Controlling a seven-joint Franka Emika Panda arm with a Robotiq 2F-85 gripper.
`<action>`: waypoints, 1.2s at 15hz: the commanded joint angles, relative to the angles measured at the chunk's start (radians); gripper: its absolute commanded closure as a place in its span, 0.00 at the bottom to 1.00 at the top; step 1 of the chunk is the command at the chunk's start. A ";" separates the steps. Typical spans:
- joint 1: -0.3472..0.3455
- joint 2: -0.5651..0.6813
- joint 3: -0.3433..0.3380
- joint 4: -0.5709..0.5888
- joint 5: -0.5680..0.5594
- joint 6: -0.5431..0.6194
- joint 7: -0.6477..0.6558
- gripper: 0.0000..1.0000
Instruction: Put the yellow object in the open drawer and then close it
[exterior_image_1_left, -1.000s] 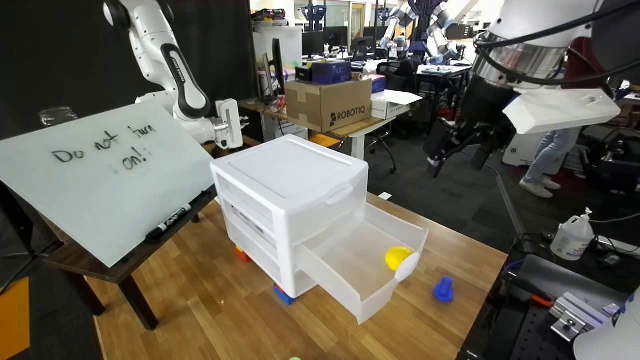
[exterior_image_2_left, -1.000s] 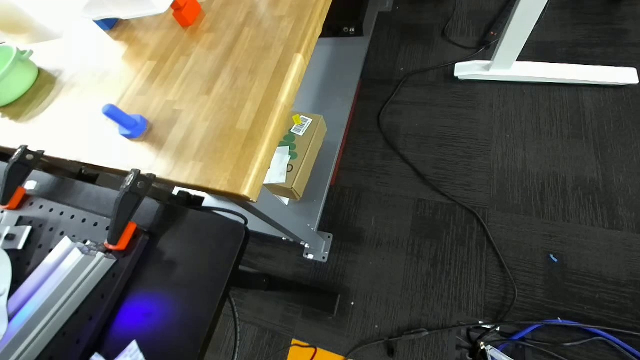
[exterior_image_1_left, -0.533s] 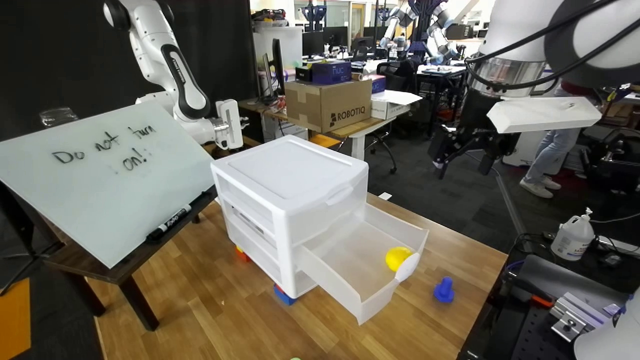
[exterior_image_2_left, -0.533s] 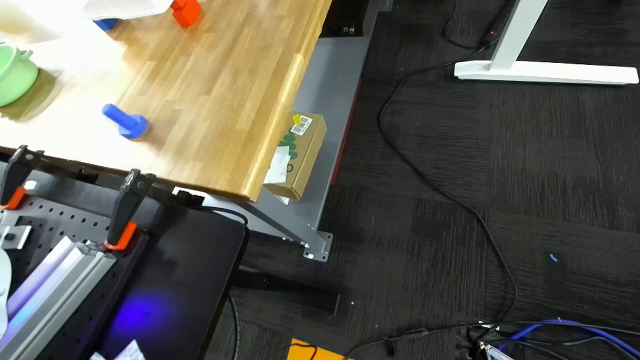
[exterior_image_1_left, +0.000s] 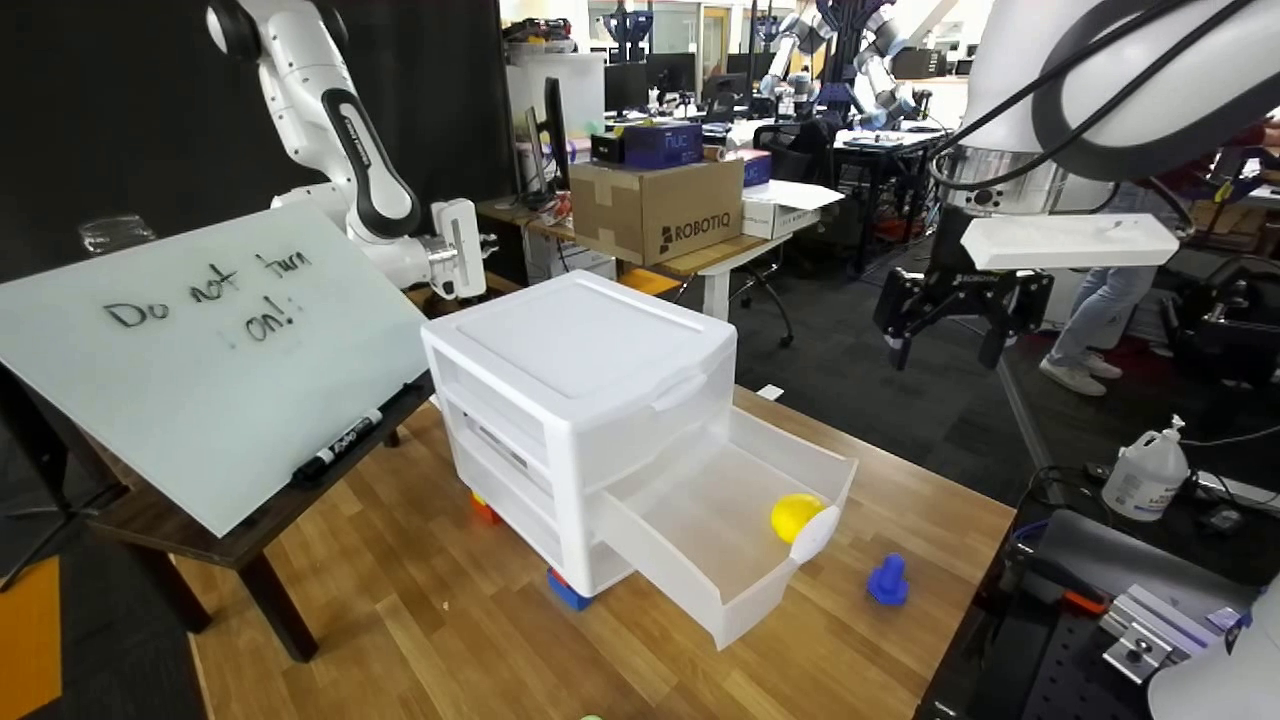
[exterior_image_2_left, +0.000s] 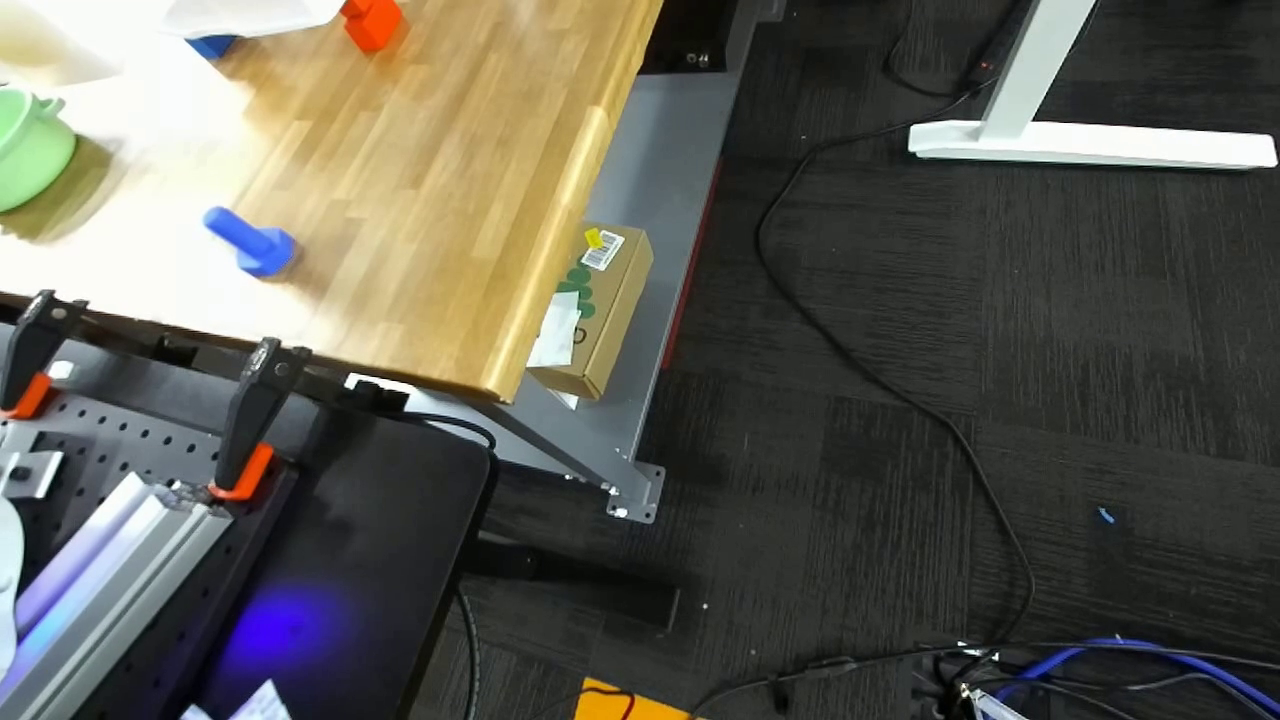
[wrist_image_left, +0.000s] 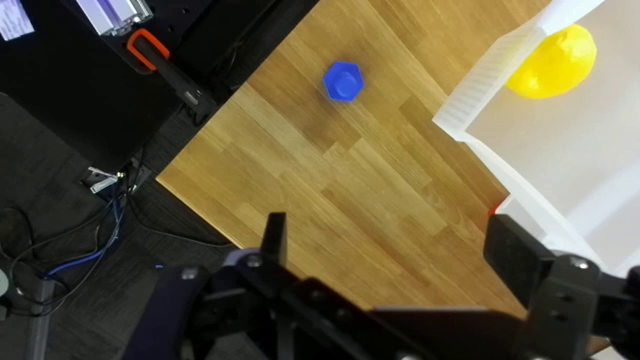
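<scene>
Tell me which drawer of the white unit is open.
The lowest drawer: it juts out from the white unit, with the yellow object inside near its front edge; the upper drawers do not stick out.

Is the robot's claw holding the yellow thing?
No, the yellow thing lies in the open drawer, apart from the open claw.

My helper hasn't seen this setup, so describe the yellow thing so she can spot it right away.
Find the white drawer unit on the wooden table, then its pulled-out bottom drawer. Just inside its front sits the yellow thing. It is rounded and bright yellow, unlike the blue peg standing outside on the table.
</scene>
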 joint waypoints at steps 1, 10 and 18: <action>-0.007 0.047 -0.009 0.001 0.003 -0.012 -0.006 0.00; 0.018 0.149 -0.016 0.003 0.004 0.028 -0.078 0.00; 0.036 0.170 -0.024 0.011 0.012 0.036 -0.106 0.00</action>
